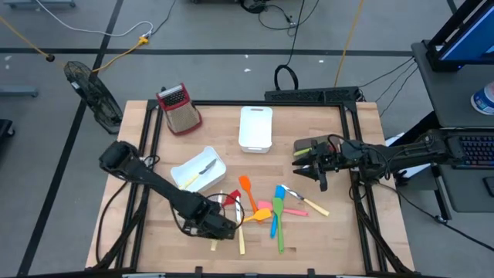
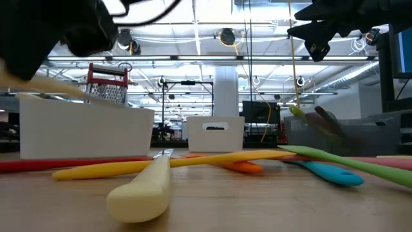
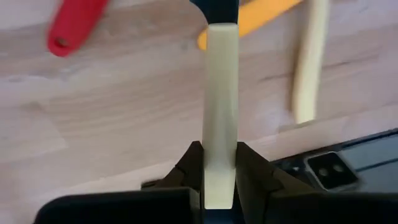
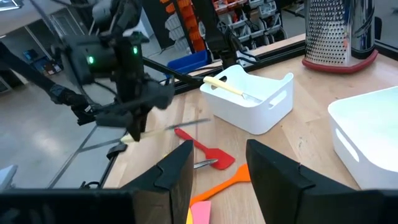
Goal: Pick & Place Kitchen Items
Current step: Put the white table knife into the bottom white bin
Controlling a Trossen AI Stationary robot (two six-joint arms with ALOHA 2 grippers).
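Down at the near edge of the table (image 1: 139, 232), the left gripper (image 1: 218, 228) is closed on a cream utensil (image 3: 221, 118): in its wrist view the pale handle runs straight out from between the two dark fingers (image 3: 254, 177), which press against it on either side, and it is lifted off the wood. Just beside it a second cream utensil (image 1: 241, 241) lies flat near the table edge, and a red utensil (image 3: 74, 28) lies close by. A little farther in, the other items are scattered in a loose heap at mid-table: an orange spatula (image 1: 246, 188), a pink spatula (image 1: 262, 214), a green spatula (image 1: 279, 224), a blue spoon (image 1: 274, 222) and a yellow one (image 1: 255, 219), touching or crossing one another. Behind the left arm a white bin (image 1: 198, 171) holds one slim utensil (image 1: 202, 170) with a pale handle. The right gripper (image 1: 302, 164) hangs above the table on the right, well apart from the heap, its fingers partly spread and holding nothing. Farthest back stand a second white bin (image 1: 255, 128) and a metal grater (image 1: 179, 109) with a red top.
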